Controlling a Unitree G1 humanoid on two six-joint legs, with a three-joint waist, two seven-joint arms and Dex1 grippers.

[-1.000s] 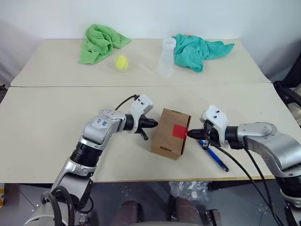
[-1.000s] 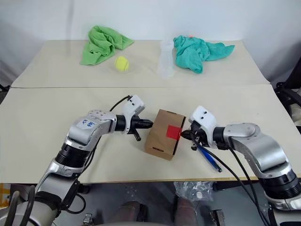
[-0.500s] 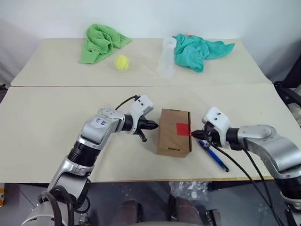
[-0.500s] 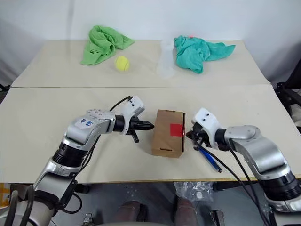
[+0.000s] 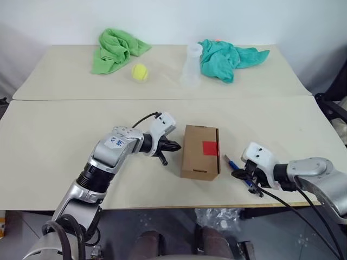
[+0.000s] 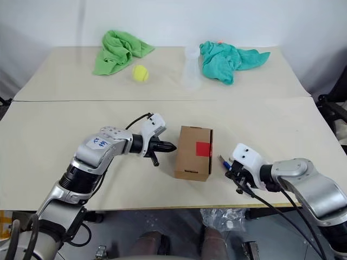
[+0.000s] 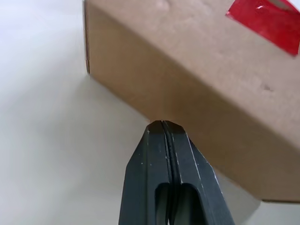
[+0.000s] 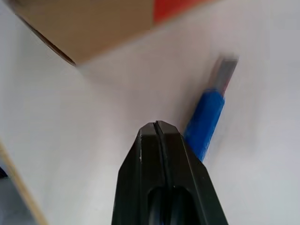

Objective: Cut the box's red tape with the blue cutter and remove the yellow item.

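Step in hand: pick up the blue cutter point(image 8: 205, 123); red tape point(image 5: 210, 147) judged uncut.
Box point(image 5: 199, 158): lies flat and closed on the surface point(image 5: 54, 135), tape patch on its lid.
Cutter position: flat on the surface just right of the box, beside the right gripper point(image 8: 156, 126).
Right fingers: pressed together, holding nothing; part them first, then straddle the barrel.
Left gripper point(image 7: 162, 124): fingers together at the box's left wall; use it to brace the box.
Yellow item: presumably inside.
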